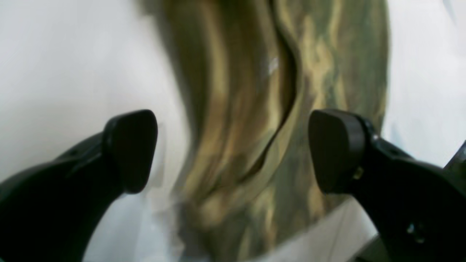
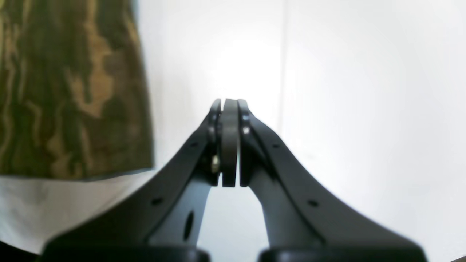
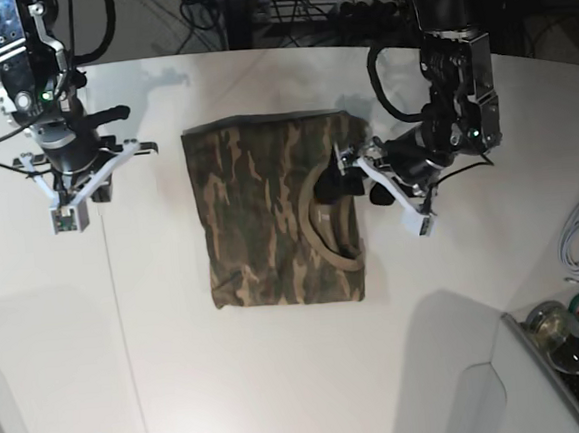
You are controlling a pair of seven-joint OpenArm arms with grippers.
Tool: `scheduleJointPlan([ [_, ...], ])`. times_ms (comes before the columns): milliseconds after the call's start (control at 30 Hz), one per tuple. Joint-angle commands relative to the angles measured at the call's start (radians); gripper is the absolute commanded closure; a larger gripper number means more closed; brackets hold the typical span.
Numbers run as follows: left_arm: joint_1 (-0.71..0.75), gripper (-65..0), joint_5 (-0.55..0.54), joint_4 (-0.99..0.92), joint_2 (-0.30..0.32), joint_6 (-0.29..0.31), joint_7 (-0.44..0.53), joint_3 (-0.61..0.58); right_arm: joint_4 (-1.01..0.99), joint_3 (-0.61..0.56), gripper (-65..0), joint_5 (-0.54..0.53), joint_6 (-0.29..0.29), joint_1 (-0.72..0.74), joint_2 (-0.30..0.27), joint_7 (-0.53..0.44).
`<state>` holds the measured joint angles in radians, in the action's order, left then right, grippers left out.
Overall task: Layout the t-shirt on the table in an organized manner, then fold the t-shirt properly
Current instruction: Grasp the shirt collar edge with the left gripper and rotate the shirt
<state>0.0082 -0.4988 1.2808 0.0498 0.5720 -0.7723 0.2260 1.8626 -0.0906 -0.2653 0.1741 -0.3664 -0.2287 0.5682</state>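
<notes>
While the t-shirt (image 3: 269,213) lies folded into a compact rectangle near the middle of the white table (image 3: 282,378), both arms sit at its flanks without holding it. In the base view the camouflage cloth shows its tan ribbed collar (image 3: 323,236) curving along the edge nearest the left gripper (image 3: 352,181), whose jaws stand wide apart just above that edge of the shirt; the left wrist view, blurred, confirms the two dark pads spread with nothing between them and the cloth and collar fold beneath. The right gripper (image 3: 67,189) hangs over bare table, well apart from the shirt's opposite edge, and the right wrist view shows its fingers (image 2: 230,145) pressed flat together with nothing caught in them, the camouflage cloth off to one side. A thin dark seam line (image 3: 115,290) runs across the table below the right gripper.
</notes>
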Motion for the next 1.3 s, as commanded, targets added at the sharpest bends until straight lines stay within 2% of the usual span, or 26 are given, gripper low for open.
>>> scheduleJointPlan([
  [0,-0.017,-63.2,-0.019,-0.008,-0.003,0.004,0.029,-0.018,0.019,0.013,0.0,0.001,-0.005,0.002,-0.004,-0.029],
  [67,-0.034,-63.0,-0.019,-0.054,-0.012,0.000,0.046,-0.058,0.019,0.024,0.0,0.001,-0.005,-0.004,-0.005,-0.029],
  [167,-0.046,-62.5,-0.021,-0.112,-0.021,-0.077,0.049,-0.115,0.018,0.044,0.0,0.001,-0.006,-0.007,-0.005,-0.029],
  [233,-0.047,-57.3,-0.021,-0.129,-0.021,-0.116,0.049,-0.153,0.018,0.058,0.0,0.001,-0.006,-0.015,-0.005,-0.032],
  [333,-0.043,-38.0,-0.019,-0.132,-0.021,-0.140,0.049,-0.185,0.018,0.104,0.0,0.001,-0.006,-0.024,-0.007,-0.032],
  [433,-0.043,-7.6,-0.019,-0.132,-0.018,-0.143,0.043,-0.188,0.018,0.163,0.0,0.001,-0.008,-0.036,-0.004,-0.055],
  [467,-0.046,0.0,-0.019,-0.129,-0.017,-0.143,0.043,-0.188,0.016,0.176,0.0,0.001,-0.008,-0.046,-0.004,-0.073],
  [567,-0.049,0.0,-0.018,-0.123,-0.014,-0.143,0.041,-0.188,0.016,0.206,0.0,0.001,-0.008,-0.066,-0.004,-0.122],
  [667,-0.060,0.0,-0.008,-0.112,0.017,-0.143,0.009,-0.188,0.015,0.214,0.0,0.001,-0.008,-0.069,-0.008,-0.126],
  [800,-0.084,0.0,0.117,-0.042,0.069,-0.143,-0.072,-0.245,0.015,0.216,0.0,0.001,-0.008,-0.069,-0.008,-0.124],
  [900,-0.101,0.0,0.260,0.012,0.129,-0.140,-0.077,-0.388,0.016,0.216,0.0,0.001,-0.008,-0.069,-0.004,-0.122],
  [1067,-0.187,0.0,0.509,0.024,0.233,-0.139,-0.072,-0.693,0.018,0.214,0.0,-0.001,-0.008,-0.075,-0.001,-0.122],
  [1167,-0.253,0.0,0.624,0.023,0.289,-0.132,-0.019,-0.834,0.018,0.214,0.0,-0.001,-0.008,-0.076,0.013,-0.121],
  [1200,-0.271,0.0,0.656,0.021,0.308,-0.114,0.001,-0.867,0.018,0.217,0.0,-0.001,-0.008,-0.076,0.022,-0.118],
  [1267,-0.310,0.0,0.708,0.015,0.335,-0.040,0.060,-0.919,0.018,0.217,0.0,-0.001,-0.008,-0.070,0.033,-0.096],
])
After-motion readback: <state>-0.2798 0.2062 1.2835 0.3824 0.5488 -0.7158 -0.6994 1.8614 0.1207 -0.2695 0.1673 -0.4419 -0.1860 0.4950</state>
